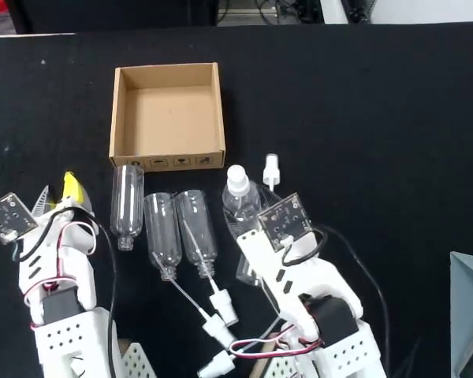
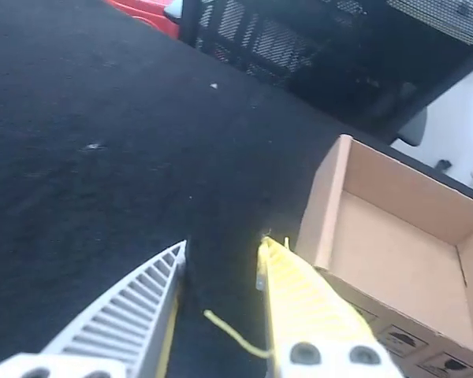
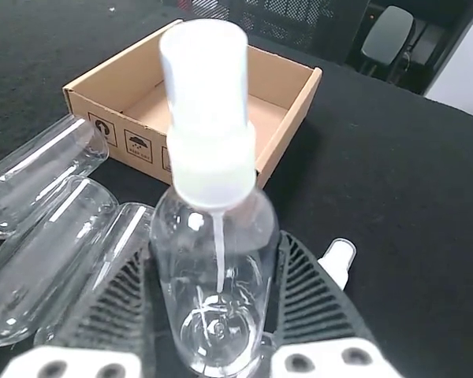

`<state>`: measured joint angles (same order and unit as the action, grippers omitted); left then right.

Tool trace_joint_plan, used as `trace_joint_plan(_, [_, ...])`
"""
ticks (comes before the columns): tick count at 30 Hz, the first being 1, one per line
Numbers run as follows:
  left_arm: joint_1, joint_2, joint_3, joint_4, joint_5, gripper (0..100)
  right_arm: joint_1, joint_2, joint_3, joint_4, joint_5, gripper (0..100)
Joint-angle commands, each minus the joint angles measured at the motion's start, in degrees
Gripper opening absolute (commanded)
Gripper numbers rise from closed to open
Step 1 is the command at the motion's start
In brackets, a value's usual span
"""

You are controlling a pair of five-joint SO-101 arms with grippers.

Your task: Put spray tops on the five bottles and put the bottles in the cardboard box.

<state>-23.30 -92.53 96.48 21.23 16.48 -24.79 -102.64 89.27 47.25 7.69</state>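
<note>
Black tabletop (image 1: 378,118): right pincer (image 3: 213,264) clamped on capped bottle (image 3: 209,228), long axis across pincer, spray top (image 3: 205,94) up; base in view. Left pincer (image 2: 221,252) parted.

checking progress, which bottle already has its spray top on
The bottle in the right claw, wearing a white top; the three bottles lying beside it have bare necks.

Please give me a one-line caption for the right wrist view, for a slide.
Right gripper holds a bottle with its spray top on, beside three open bottles, the box beyond.
</note>
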Motion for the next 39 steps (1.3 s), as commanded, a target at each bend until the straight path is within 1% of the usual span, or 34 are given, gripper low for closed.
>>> trace_joint_plan(1, [-1.3, -0.7, 1.5, -0.7, -0.4, 14, 1.6, -2.0, -0.2, -1.8, -0.2, 2.2])
trace_joint_plan(15, [-1.3, -0.3, 1.5, -0.4, -0.4, 13, 1.1, -1.9, -2.9, -1.9, -0.2, 2.2])
trace_joint_plan(17, [-1.2, -0.9, 1.5, 1.4, -0.4, 13, 1.1, -1.9, -4.2, -1.9, -0.3, 2.1])
trace_joint_plan(24, [-0.9, -0.9, 1.5, 2.1, -0.4, 14, 1.4, -1.3, -14.2, 1.5, -0.2, 2.1])
trace_joint_plan(33, [-1.0, -0.9, 1.5, 2.3, -0.4, 14, 1.4, -0.6, -22.8, 1.5, -0.2, 2.1])
trace_joint_plan(39, [-0.9, -0.9, 1.5, 2.5, -0.4, 14, 1.2, 10.1, -33.5, 1.3, -0.6, 2.1])
